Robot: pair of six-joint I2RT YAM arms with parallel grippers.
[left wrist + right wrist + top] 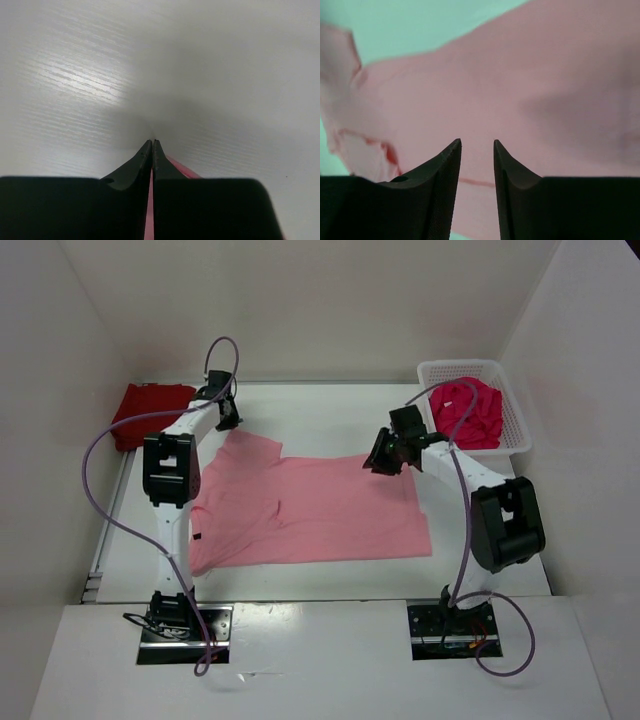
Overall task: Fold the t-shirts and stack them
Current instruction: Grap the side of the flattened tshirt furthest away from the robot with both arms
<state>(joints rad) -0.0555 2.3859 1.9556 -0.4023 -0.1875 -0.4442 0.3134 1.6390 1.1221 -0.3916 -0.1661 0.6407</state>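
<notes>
Top view first: the light pink t-shirt (310, 510) is seen spread flat across the middle of the table (330, 410), with one sleeve reaching far and left. The dark red t-shirt (150, 412) is folded at the far left. The magenta t-shirt (468, 412) is heaped in the white mesh basket (515, 430) at the far right. The left gripper (226, 412) is set at that far-left sleeve, and the right gripper (383, 456) at the shirt's far edge, right of centre.

Over to the left wrist: the left gripper (152, 145) is shown with its jaws pressed together. A thin strip of the light pink t-shirt (182, 171) is visible in the slit and just to the right, so a pinch on the edge is judged. Very little cloth appears to be caught, and it could be lost in a lift.

Now the right wrist: the right gripper (477, 142) is shown with its jaws parted by a narrow gap and nothing between them. The light pink t-shirt (545, 75) is spread beneath; no contact is made. If the jaws are closed on flat cloth, nothing may be gathered. With only one side held, the shirt would be dragged askew and the fold spoiled.
</notes>
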